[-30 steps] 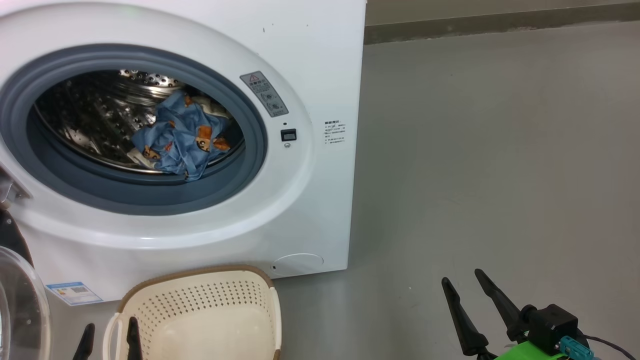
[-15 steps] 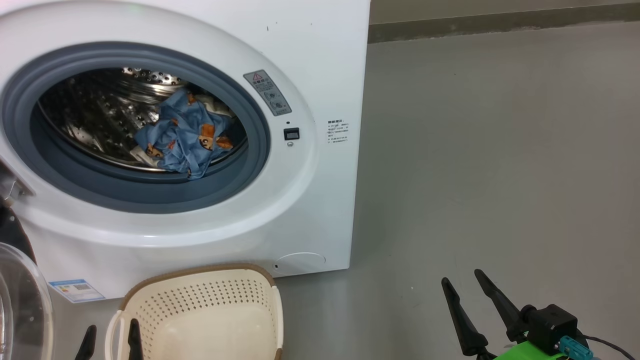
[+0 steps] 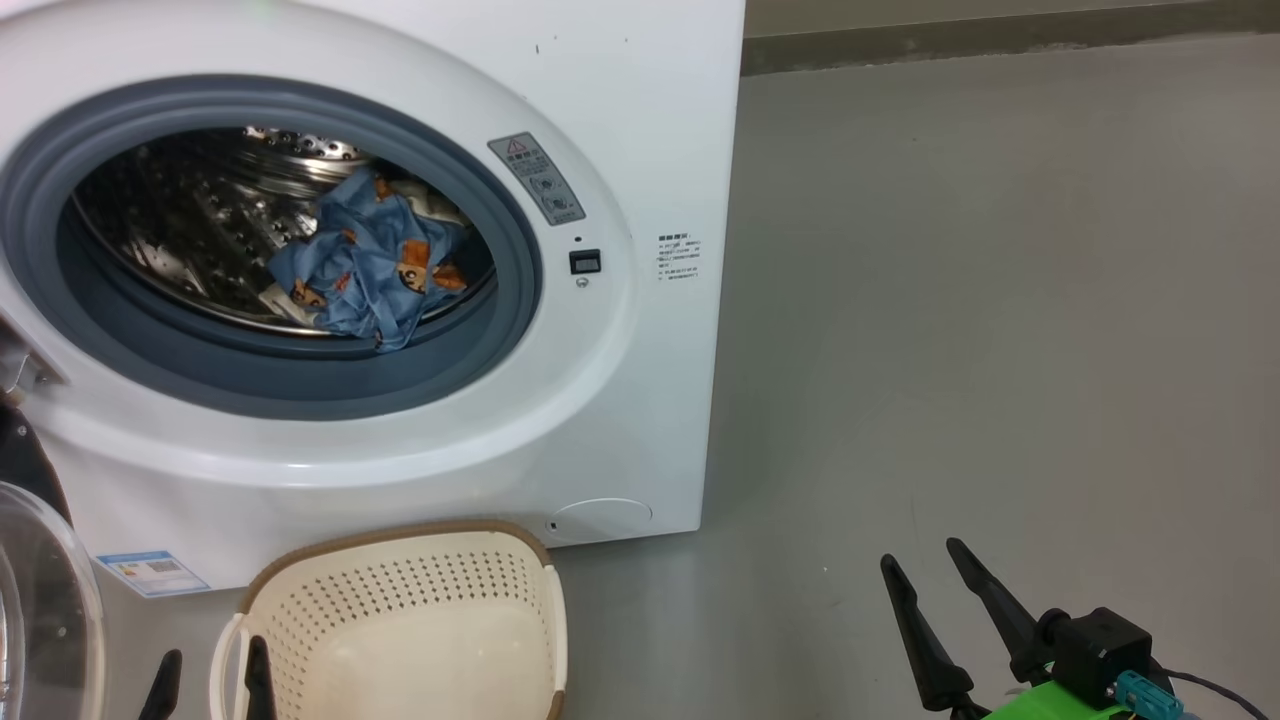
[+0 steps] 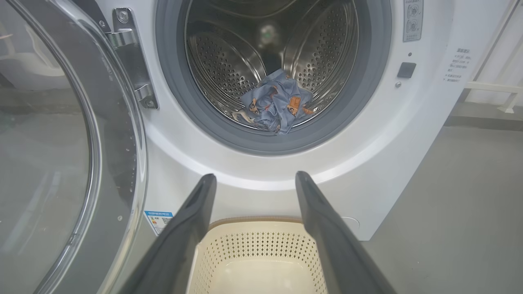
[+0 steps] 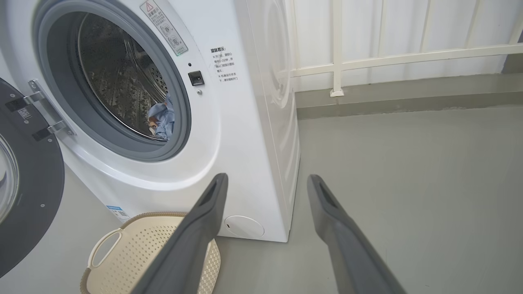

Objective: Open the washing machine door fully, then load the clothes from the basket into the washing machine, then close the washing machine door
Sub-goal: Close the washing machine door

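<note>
Ahead of the left gripper, head view: one washing machine, one bundle of clothes in its drum, one empty basket beneath the gripper. The right gripper hangs over the floor, fingers apart, holding nothing. Left wrist view: fingers wide apart, touching nothing; the one washing machine door stands open to their left. Right wrist view: same wide gap, basket lower left

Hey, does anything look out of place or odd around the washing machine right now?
One thing: a corner of the clothes hangs over the front lip of the drum toward the grey gasket, where the open door might pinch it on closing. The basket stands upright and empty; nothing spilled or damaged.
</note>
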Tool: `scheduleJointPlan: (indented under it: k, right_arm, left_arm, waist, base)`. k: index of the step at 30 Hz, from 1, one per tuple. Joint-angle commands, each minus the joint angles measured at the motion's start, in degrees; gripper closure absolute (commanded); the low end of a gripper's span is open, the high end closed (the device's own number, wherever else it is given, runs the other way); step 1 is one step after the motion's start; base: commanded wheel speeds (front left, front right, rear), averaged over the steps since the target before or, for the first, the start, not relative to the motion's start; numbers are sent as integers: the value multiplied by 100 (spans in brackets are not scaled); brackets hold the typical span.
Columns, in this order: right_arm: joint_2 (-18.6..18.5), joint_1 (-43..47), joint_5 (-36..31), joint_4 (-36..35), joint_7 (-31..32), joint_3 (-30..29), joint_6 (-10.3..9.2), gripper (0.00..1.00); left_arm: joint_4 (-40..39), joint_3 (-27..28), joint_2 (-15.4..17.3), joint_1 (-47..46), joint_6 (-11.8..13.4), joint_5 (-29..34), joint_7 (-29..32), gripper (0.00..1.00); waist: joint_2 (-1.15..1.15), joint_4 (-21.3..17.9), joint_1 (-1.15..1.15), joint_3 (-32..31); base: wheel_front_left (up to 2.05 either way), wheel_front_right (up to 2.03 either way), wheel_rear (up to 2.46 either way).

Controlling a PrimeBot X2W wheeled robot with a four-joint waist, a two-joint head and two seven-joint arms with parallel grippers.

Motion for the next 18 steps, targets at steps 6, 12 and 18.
scheduleJointPlan:
  k: [6,12,18]
  right_arm:
    - [0,-220,-44,-120,-69,141,35,0]
    - [8,-249,-23,-110,-69,144,35,0]
    - [1,-259,-13,-90,-69,128,35,0]
  left_arm:
    - [-169,243,21,-323,33,148,-37,0]
    - [-168,255,19,-374,27,164,-37,0]
    - [-161,242,18,-408,26,121,-37,0]
  waist:
    - [0,3,0,48]
    - [0,-12,0,77]
    - [0,-18,0,90]
  base:
    - [-53,53,0]
    - [-135,135,0]
    - [-205,205,0]
